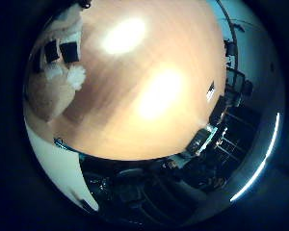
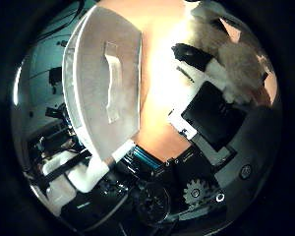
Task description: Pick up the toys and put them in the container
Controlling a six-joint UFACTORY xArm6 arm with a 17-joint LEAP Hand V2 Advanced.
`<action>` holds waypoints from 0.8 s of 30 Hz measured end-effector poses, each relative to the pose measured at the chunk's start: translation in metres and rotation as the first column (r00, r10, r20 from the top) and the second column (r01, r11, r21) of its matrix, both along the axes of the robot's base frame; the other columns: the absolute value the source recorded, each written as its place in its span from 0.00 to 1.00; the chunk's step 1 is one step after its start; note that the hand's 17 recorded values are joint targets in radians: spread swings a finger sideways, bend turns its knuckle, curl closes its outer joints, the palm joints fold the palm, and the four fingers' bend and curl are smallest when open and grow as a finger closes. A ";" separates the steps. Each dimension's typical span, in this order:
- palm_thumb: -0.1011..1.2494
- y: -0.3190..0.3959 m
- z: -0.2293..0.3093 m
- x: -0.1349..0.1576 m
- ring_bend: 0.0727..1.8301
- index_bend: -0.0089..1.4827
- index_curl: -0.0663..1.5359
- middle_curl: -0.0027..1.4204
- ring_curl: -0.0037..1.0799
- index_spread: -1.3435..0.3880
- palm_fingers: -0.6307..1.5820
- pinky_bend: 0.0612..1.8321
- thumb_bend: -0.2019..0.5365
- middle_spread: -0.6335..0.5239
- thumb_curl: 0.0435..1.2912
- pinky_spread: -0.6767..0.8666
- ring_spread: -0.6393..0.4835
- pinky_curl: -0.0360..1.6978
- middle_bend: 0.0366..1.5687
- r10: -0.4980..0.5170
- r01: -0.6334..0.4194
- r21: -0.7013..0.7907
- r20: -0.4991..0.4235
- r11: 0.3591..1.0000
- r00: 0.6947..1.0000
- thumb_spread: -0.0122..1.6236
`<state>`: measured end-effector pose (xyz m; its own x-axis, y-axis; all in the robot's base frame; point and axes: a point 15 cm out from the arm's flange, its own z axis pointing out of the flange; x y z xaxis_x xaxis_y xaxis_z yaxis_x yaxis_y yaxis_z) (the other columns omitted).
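Fingers of the hand [image 2: 211, 118] curl round a tan and white plush toy [image 2: 241, 69], held against the palm above the wooden table [image 1: 149, 96], with the white container [image 2: 105, 83] close beside, so release remains.

Wooden tabletop [image 1: 135, 96] is filling most of the little-finger view, two bright glare patches [image 1: 124, 36] reflecting off it. Beyond the table edge, dark room clutter [image 1: 221, 144] is showing, details not readable. A long light strip [image 1: 262, 163] is glowing along the far side.
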<state>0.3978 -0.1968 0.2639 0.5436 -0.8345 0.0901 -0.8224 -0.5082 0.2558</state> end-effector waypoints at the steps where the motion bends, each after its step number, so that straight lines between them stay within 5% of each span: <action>1: 0.84 -0.001 0.008 -0.001 0.74 0.69 0.58 0.68 0.68 0.60 0.75 0.66 0.25 0.36 0.40 0.29 0.35 0.50 0.75 0.001 -0.001 -0.004 0.005 1.000 1.000 0.65; 8: 0.83 -0.009 0.071 -0.017 0.73 0.68 0.60 0.69 0.70 0.60 0.75 0.65 0.25 0.36 0.43 0.29 0.35 0.53 0.74 0.009 -0.006 -0.089 0.023 0.996 1.000 0.65; 24: 0.83 0.023 0.228 -0.042 0.71 0.64 0.61 0.72 0.71 0.59 0.77 0.64 0.25 0.35 0.45 0.27 0.35 0.54 0.71 0.053 -0.010 -0.160 0.269 0.987 0.962 0.64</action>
